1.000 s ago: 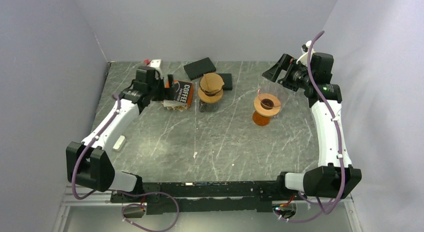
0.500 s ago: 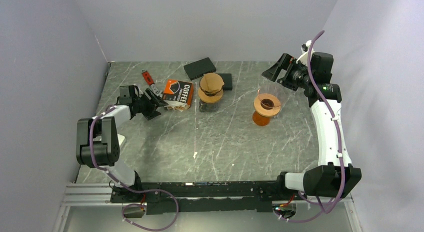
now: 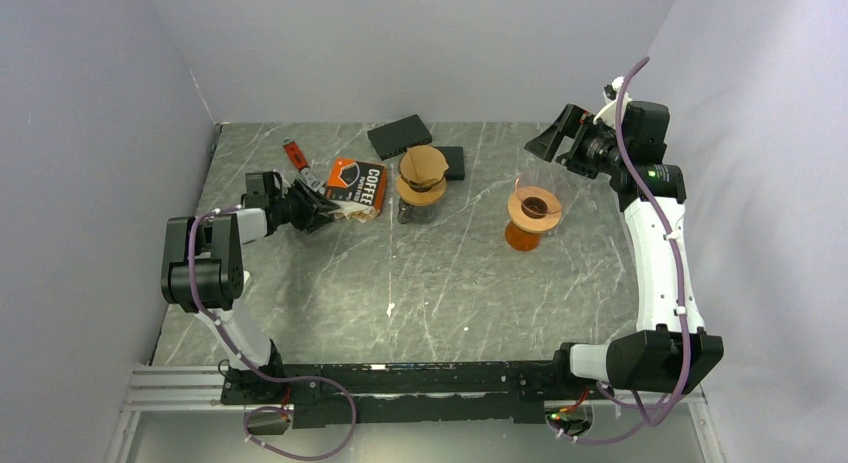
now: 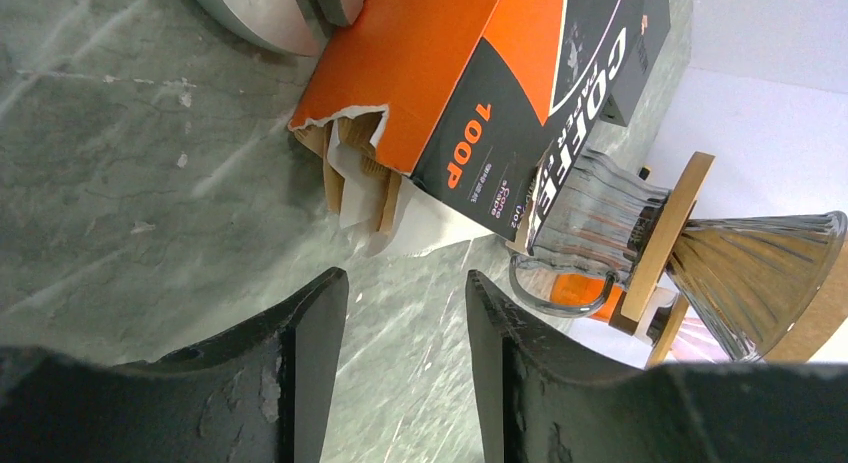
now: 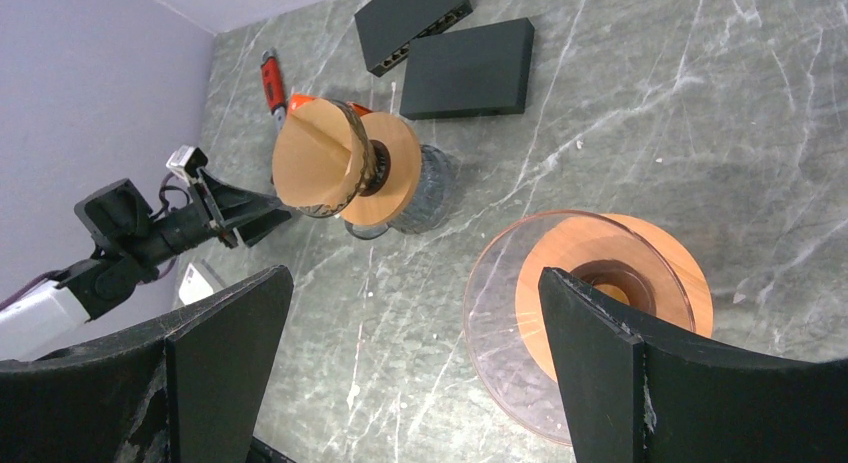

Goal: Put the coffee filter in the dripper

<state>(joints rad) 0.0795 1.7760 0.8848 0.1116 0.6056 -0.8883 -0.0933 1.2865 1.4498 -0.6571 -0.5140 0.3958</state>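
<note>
Left claw, narrowly parted and empty, faces coffee filters protruding from the torn filter box on the table. Right claw, wide open and empty, hovers over the amber dripper.

The filter box lies just left of the left dripper, with the right dripper well apart further right.

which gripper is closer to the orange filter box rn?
Left. The left gripper sits open at the torn end of the filter box; the right gripper hovers across the table, above the orange dripper.
</note>
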